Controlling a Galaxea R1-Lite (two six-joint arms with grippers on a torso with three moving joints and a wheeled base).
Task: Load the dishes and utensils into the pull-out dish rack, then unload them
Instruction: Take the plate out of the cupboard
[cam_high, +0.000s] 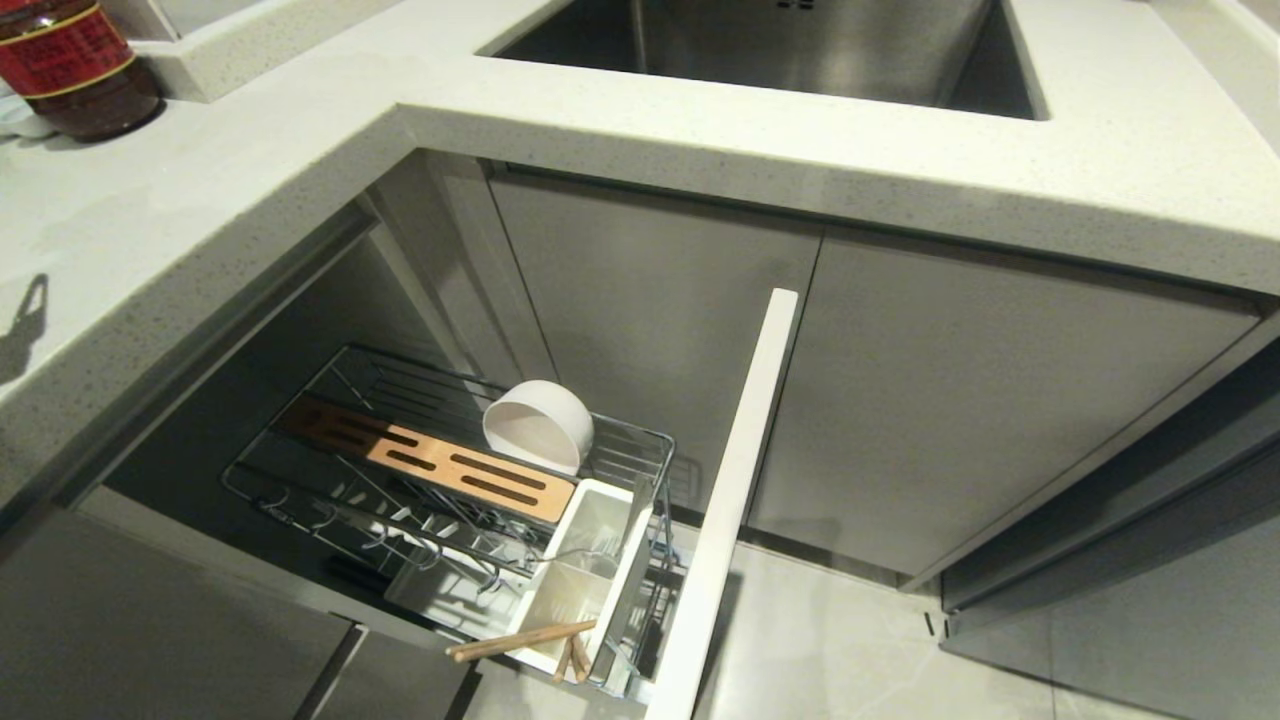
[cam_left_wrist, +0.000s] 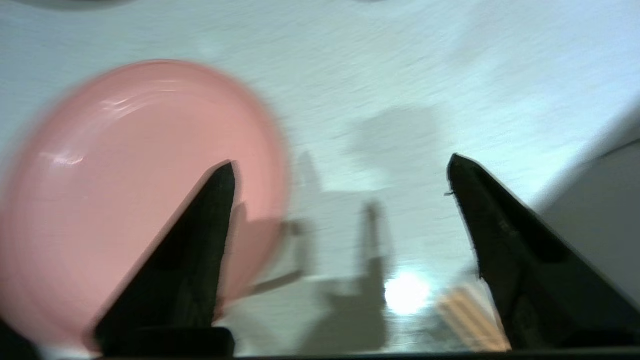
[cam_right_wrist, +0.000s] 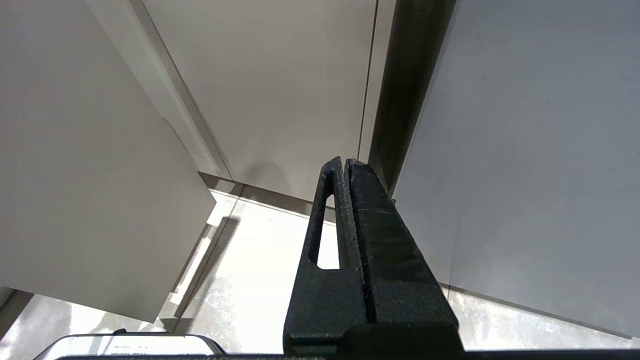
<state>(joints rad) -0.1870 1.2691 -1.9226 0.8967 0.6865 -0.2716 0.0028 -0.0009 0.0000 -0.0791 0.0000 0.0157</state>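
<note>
The left tool (cam_left_wrist: 340, 170) hangs over the worktop (cam_left_wrist: 400, 75), fingers apart and empty, the plate (cam_left_wrist: 125, 165) lying flat beneath one finger. The right tool (cam_right_wrist: 345, 165) is pressed together.

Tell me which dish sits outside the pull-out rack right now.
The flat round pink plate, lying on the pale countertop under the open left gripper; the off-white round bowl stands in the chrome wire rack.

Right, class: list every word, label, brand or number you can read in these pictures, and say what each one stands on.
None can be read.
The dark jar on the countertop has a red label with gold bands; its print is too small to read.
The pink plate, bowl and dish rack show no writing.
</note>
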